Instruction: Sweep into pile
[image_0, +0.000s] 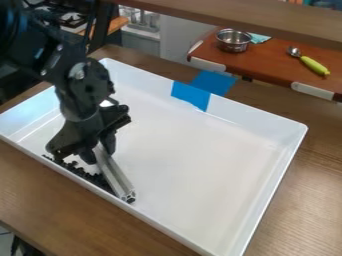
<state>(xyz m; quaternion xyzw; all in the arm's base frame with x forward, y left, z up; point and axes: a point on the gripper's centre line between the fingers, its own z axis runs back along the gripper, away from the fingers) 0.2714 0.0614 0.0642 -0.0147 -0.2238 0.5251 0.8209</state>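
Beside the claw (99, 151), toward the near side of the tray (159, 223), black bits (83, 173) are lying; the nearly closed claw is squeezing a silver bar (115, 173).

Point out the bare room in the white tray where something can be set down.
The widest bare patch of the tray lies between the grey bar, the blue tape and the right wall. It is crowded toward the lower left, where the tool, grey bar and dark bits bunch together.
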